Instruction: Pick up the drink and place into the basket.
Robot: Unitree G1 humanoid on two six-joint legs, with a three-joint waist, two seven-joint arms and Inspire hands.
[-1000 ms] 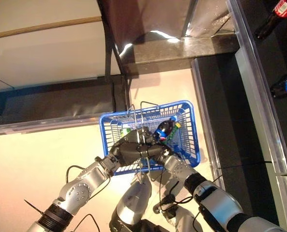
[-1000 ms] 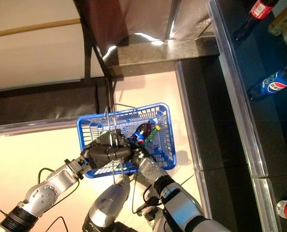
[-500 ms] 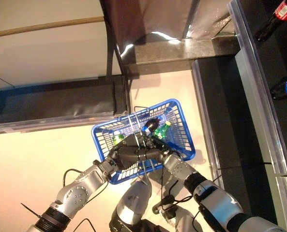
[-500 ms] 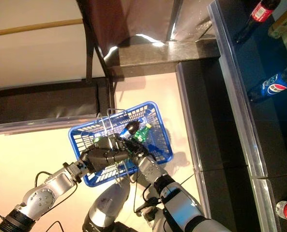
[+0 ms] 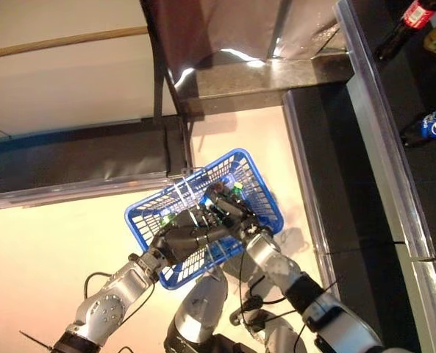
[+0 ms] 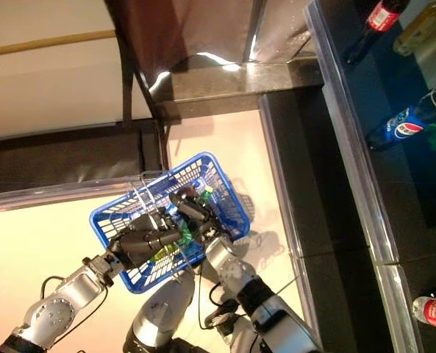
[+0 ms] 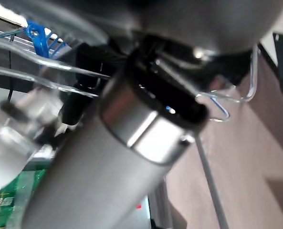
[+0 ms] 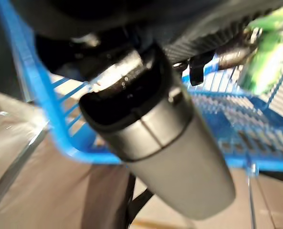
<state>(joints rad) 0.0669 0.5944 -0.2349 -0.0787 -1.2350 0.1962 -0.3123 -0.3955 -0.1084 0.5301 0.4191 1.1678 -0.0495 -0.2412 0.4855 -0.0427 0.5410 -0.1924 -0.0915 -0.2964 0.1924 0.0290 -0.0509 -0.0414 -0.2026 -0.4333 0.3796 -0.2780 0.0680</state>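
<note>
The blue wire basket (image 5: pixel 264 193) hangs tilted above the pale floor, its wire handles (image 5: pixel 182 193) gathered in my left hand (image 5: pixel 182 238), whose fingers curl round them. My right hand (image 5: pixel 228 209) reaches over the near rim and sits above the basket, over the bottles. A green drink bottle (image 6: pixel 204 193) lies by the far wall, and another patch of green (image 6: pixel 175 237) shows beside my left hand. The dark bottle with the blue label is hidden by my right hand. The right wrist view shows the blue basket wall (image 8: pixel 34 90) and a green bottle (image 8: pixel 270 52) past the hand.
A dark shelf with a metal rim (image 5: pixel 383 147) runs down the right side and carries a red-capped cola bottle (image 6: pixel 370 28), a blue-labelled bottle (image 6: pixel 401 126) and another cola bottle (image 6: pixel 432 312). A dark ledge (image 5: pixel 78 165) and a steel post (image 5: pixel 159 66) stand behind the basket.
The basket has swung to the left and tilted. My right hand has risen and opened, and the dark bottle it carried no longer shows. The view has shifted a little too.
</note>
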